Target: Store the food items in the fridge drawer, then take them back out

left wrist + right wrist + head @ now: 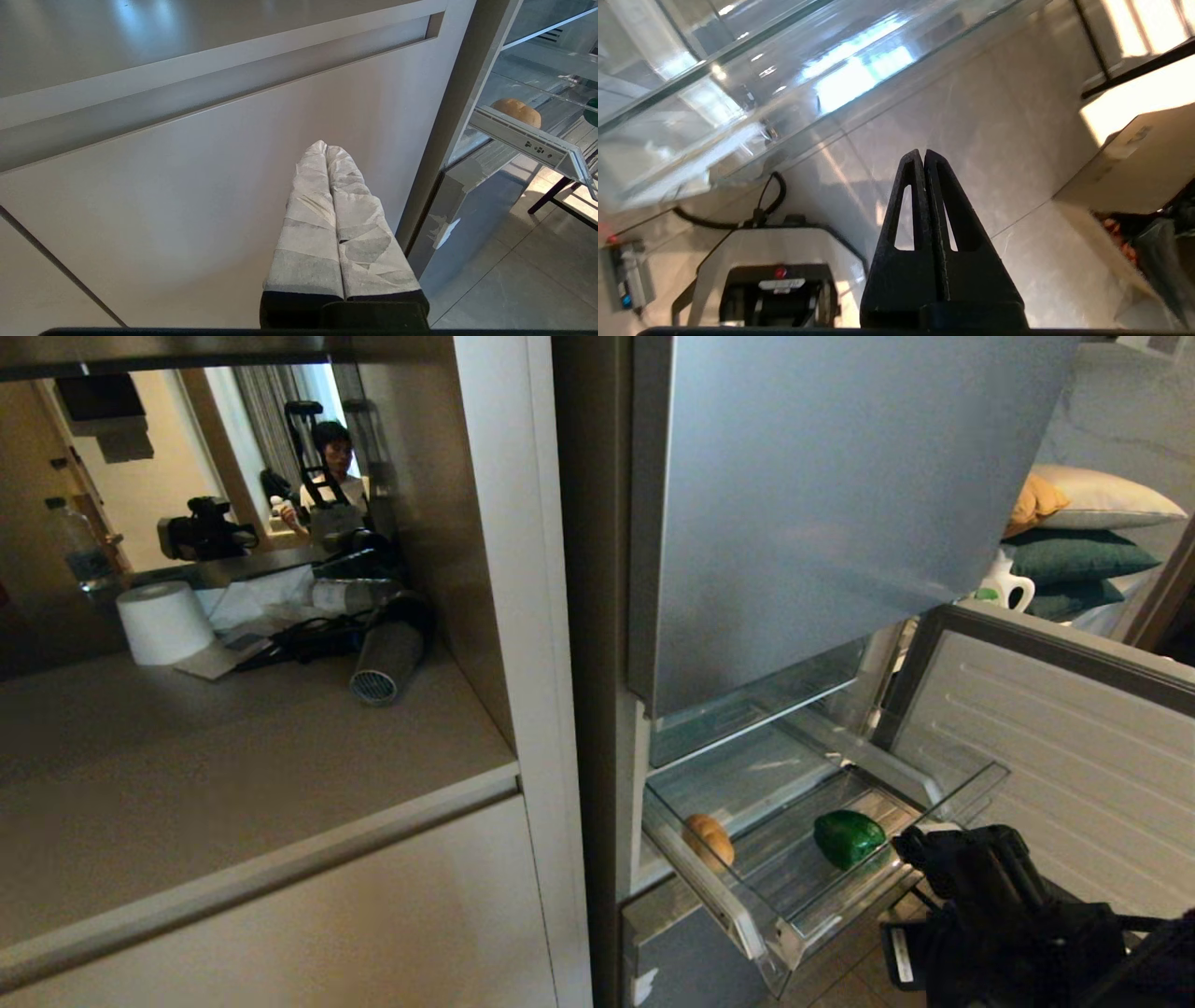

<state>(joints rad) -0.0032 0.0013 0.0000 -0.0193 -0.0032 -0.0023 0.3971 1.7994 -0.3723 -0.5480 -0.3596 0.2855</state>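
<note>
With both foods lying in the pulled-out drawer (pixel 747 915), potato (pixel 709 840) at nine o'clock of the pepper (pixel 848 838), the right gripper (pixel 923 156) is hovering at the pepper's four o'clock, fingers together and empty, while the left gripper (pixel 325 148), also pressed together, is sitting parked by the cabinet (pixel 187 196).

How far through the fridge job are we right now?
Storing looks done: the tan oval potato and glossy green bell pepper lie in the open clear plastic drawer. The right claw is shut and empty, beside the drawer. Taking both out remains.
</note>
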